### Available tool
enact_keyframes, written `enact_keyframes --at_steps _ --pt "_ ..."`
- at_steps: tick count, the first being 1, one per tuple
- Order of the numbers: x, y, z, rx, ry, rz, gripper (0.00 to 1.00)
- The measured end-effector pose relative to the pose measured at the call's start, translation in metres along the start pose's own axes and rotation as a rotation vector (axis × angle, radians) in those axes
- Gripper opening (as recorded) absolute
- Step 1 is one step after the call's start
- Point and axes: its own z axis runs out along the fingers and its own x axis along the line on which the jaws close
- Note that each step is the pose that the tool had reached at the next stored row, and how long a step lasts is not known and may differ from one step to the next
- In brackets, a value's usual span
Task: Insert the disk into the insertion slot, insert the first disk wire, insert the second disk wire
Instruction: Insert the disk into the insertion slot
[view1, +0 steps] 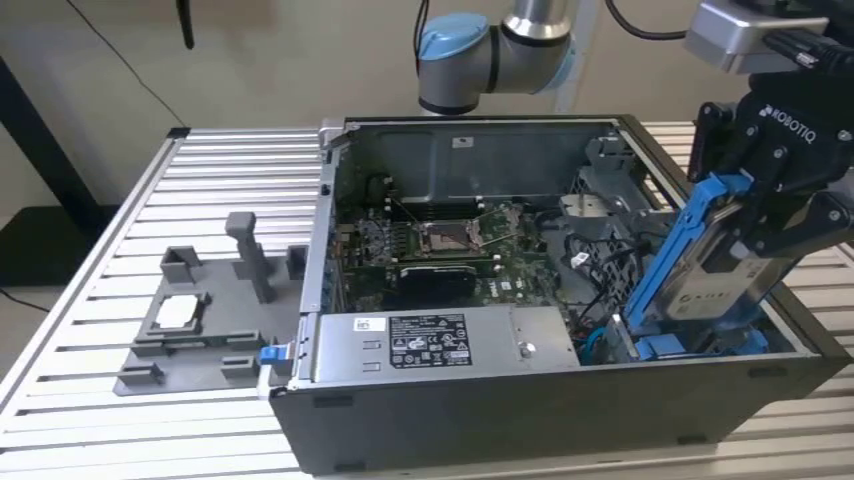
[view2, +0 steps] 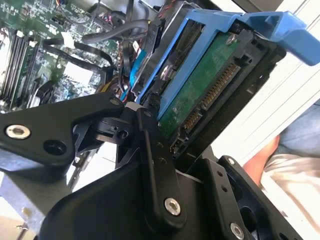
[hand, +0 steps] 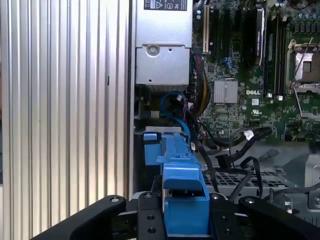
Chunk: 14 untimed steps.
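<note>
The disk (view1: 705, 275) stands on end inside the open computer case (view1: 534, 430), at the front corner on the exterior view's right. Its long axis runs steeply: the lower end is down among the cables near the case floor, and the upper end leans up and out toward the exterior view's right. You have it pinched in the gripper (view1: 754, 235), whose fingers press on the two broad flat faces of the upper half, so the disk hangs below and ahead of the wrist. In the first wrist view the blue frame (hand: 182, 200) sits squarely between the two black fingers (hand: 150, 220) and points along the case wall. In the second wrist view you see the disk's green board (view2: 200, 85) and its connector edge facing the camera.

Whether the lower end has entered the slot, I cannot tell; the disk and the case wall cover that spot.

Just beside the disk lie loose black cables (hand: 235, 145) and a blue cable (hand: 175, 107). Farther in are the power supply (view1: 427, 345) and the main board (view1: 454, 240).

There is a white printed label on the disk's face and another on the power supply, and there is lettering on the gripper body.

Outside the case, a grey tray (view1: 200, 330) rests on the slatted table (view1: 80, 400), well apart. A person (view2: 295, 165) is close by.
</note>
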Motion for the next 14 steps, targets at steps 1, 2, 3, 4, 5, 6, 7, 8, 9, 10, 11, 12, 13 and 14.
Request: enact_keyframes --at_steps 1,2,3,4,5,6,7,8,9,10,11,12,13,14 --pt "-0.0001 -0.0001 0.0012 0.0 0.0001 0.0 0.33" --pt "-0.0003 -0.0002 0.0023 0.0 0.0001 0.0 0.33" --pt "-0.0005 -0.0002 0.0033 0.0 0.0001 0.0 0.33" --pt "-0.0006 -0.0002 0.0047 0.0 -0.0001 0.0 0.33" --pt "-0.0007 -0.0003 0.0057 0.0 -0.0001 0.0 0.33" --pt "-0.0008 -0.0004 0.0069 0.0002 0.0 0.0 0.33" --pt "-0.0009 -0.0004 0.008 0.0001 0.0 0.0 0.33" --pt "-0.001 -0.0005 0.009 0.0 -0.0001 0.0 0.33" --pt "-0.001 -0.0006 0.0096 0.0 -0.0001 0.0 0.33" --pt "-0.001 -0.0007 0.0107 -0.0001 -0.0001 0.0 0.33" --pt "-0.0011 -0.0008 0.0124 -0.0001 -0.0003 0.0 0.33" --pt "-0.0012 -0.0009 0.0141 0.0 -0.0003 0.0 0.33" --pt "-0.0012 -0.0011 0.0158 0.0 0.0 0.0 0.33" --pt "-0.0013 -0.0012 0.0176 0.0 0.0 0.0 0.33"
